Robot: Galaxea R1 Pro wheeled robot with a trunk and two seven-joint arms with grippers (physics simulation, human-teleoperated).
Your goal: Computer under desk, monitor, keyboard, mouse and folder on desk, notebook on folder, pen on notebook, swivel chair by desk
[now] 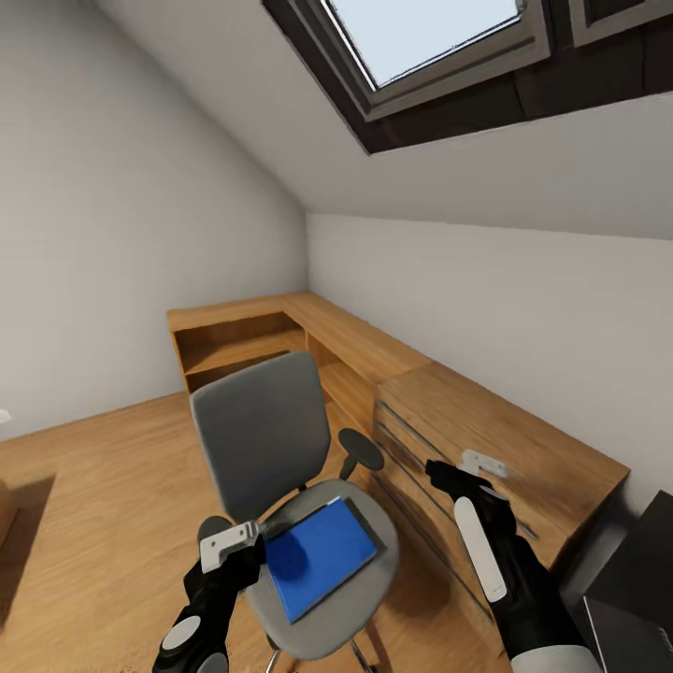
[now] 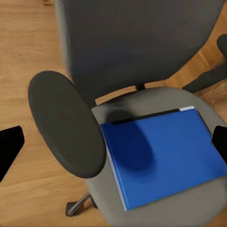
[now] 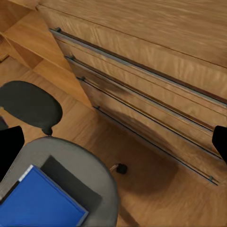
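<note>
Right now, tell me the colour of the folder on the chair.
Bright blue. The folder shows best in the left wrist view, lying on the grey chair seat.

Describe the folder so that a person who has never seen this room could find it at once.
Look for the grey swivel chair that stands on the wooden floor in front of the wooden drawer unit. On its seat lies the folder, flat, with its dark shadow on the seat beside it. It is the single bright blue thing among grey, black and wood colours.
</note>
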